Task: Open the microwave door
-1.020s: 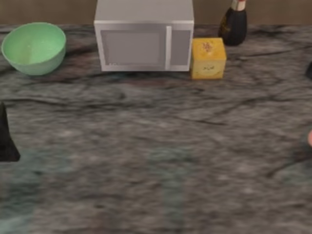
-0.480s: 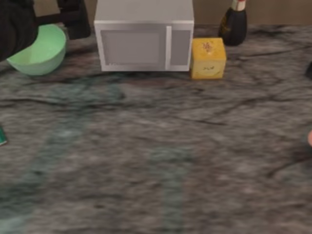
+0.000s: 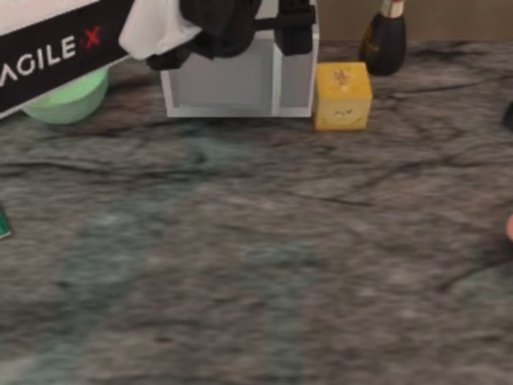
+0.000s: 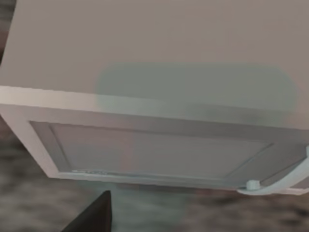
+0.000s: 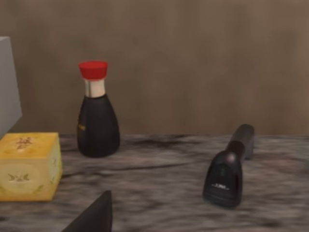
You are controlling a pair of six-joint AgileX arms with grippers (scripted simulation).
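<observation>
The silver-grey microwave stands at the back of the table. Its door with the grey window lies shut, flush with the front. A pale handle runs beside the narrow control panel. My left arm reaches in from the left, and my left gripper hangs open above the microwave's top, touching nothing. In the left wrist view the door and its curved handle show above one dark fingertip. My right gripper stays parked at the table's right, open.
A yellow cube sits against the microwave's right side. Behind it stands a dark bottle with a red cap. A green bowl is partly hidden under my left arm. A black handheld scanner lies on the right.
My left arm swung in from the table's left edge, over the green bowl, to above the microwave. The door stays shut. The right arm has not moved.
</observation>
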